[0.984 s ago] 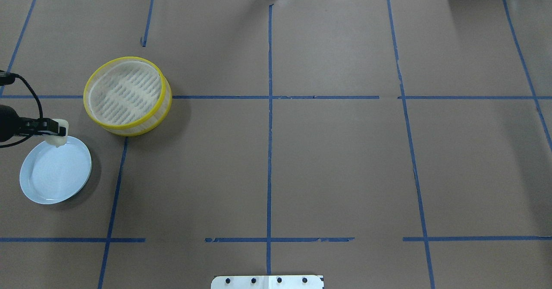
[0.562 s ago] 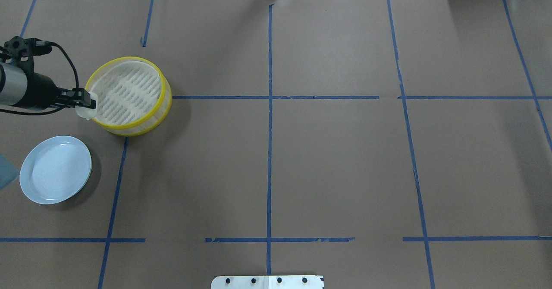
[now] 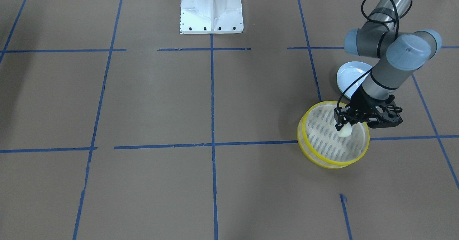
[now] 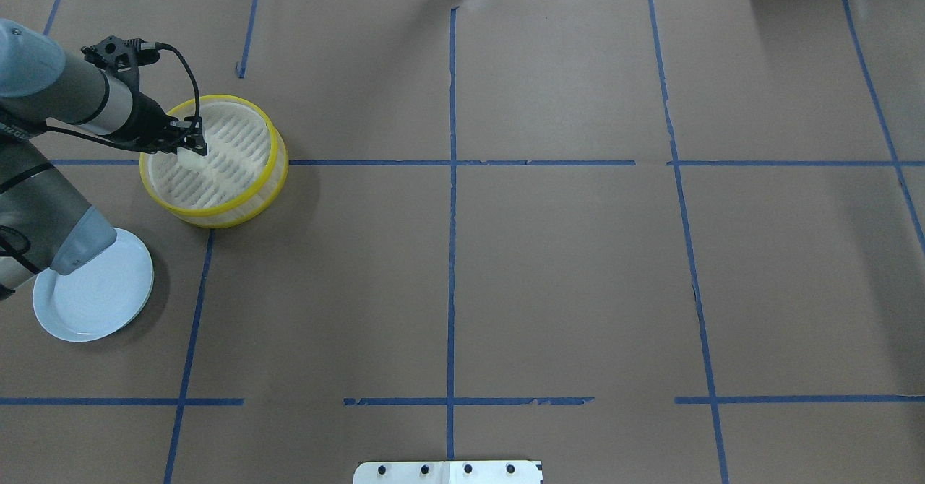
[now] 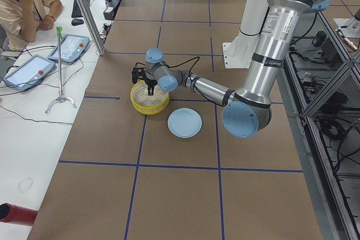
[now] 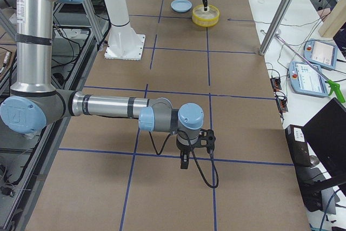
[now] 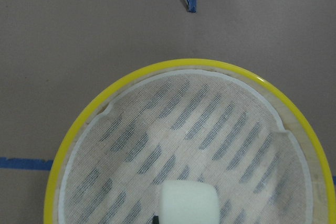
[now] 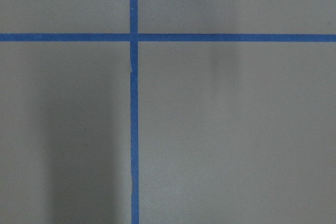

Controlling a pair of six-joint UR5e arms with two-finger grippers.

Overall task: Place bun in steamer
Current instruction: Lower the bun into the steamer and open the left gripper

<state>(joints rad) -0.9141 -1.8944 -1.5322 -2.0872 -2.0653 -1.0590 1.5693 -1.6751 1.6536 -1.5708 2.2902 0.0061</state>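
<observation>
Plate (image 4: 101,296): you see the pale blue plate lying bare on the surface, on the robot's left and nearer its base than the steamer, partly under the left arm's elbow. Nothing rests on it.

Left gripper (image 4: 194,142): your left arm reaches out over the steamer with its jaws clamped on the bun. The wrist points down, which suits a straight drop onto the basket floor.

Bun (image 3: 344,130): it hangs between the jaws above the slotted floor, inside the ring of the yellow rim and toward the side nearest the arm. From the wrist view it sits low in the picture over the mesh. Whether it touches the floor you cannot tell.

Steamer (image 4: 271,173): it stands upright on the surface beside a blue tape line, with nothing inside but the held bun overhead. Its shallow wall means you likely need only a short descent before letting go.

Step in hand: judging by this, the carry looks nearly done; lowering and releasing remain.

Right gripper (image 6: 184,160): it is parked well apart, high over bare surface near a tape crossing. Whether its jaws are apart or together you cannot tell.
</observation>
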